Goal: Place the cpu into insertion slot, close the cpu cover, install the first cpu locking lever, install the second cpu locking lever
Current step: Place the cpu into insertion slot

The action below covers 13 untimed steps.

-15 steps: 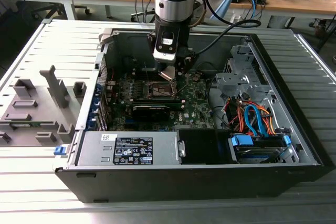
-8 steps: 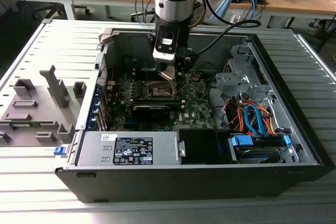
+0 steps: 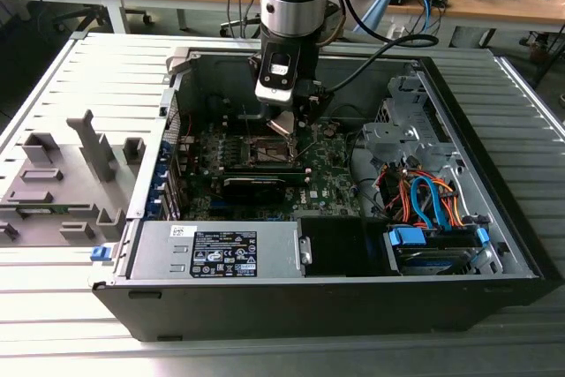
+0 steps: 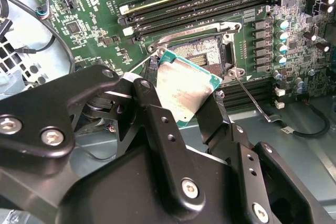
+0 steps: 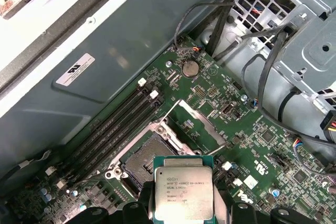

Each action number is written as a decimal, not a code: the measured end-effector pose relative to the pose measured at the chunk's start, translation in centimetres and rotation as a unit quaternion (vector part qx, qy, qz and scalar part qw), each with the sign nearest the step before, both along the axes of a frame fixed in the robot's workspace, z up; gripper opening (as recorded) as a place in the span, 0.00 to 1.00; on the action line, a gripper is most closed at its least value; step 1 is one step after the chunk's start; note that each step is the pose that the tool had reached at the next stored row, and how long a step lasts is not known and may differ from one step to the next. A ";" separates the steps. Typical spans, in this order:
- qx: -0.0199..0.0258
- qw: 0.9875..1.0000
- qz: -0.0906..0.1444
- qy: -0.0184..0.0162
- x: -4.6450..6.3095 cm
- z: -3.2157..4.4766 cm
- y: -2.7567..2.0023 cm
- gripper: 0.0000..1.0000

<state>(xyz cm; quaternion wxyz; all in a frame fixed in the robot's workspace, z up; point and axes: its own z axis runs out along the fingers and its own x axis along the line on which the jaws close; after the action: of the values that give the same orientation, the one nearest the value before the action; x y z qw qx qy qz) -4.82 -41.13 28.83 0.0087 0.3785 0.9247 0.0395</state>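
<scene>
My gripper (image 4: 181, 97) is shut on the cpu (image 4: 185, 88), a small square chip with a pale metal face and a green edge, held tilted between the black fingers (image 4: 157, 124). The cpu (image 5: 184, 187) hangs just above and beside the insertion slot (image 5: 137, 157), a dark square recess with a metal rim. In the first wrist view the cpu cover (image 5: 197, 124) stands raised at the slot's far side. A thin wire lever (image 4: 257, 97) sticks out by the slot (image 4: 202, 51). In the exterior view the gripper (image 3: 282, 123) hovers over the motherboard's middle.
The open computer case (image 3: 494, 218) lies on a slatted metal table. Black memory slots (image 4: 199, 3) run alongside the socket. A memory module, a power supply (image 3: 221, 249), and orange and blue cables (image 3: 424, 200) fill the case. Grey fixtures (image 3: 62, 174) sit at the exterior view's left.
</scene>
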 end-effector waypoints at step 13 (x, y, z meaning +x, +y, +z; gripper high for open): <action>0.000 1.000 -0.011 0.000 0.0 0.00 0.00 0.54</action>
<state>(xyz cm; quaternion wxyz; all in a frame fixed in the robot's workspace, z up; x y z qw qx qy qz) -4.82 -41.13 28.83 0.0091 0.3887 0.9205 0.0394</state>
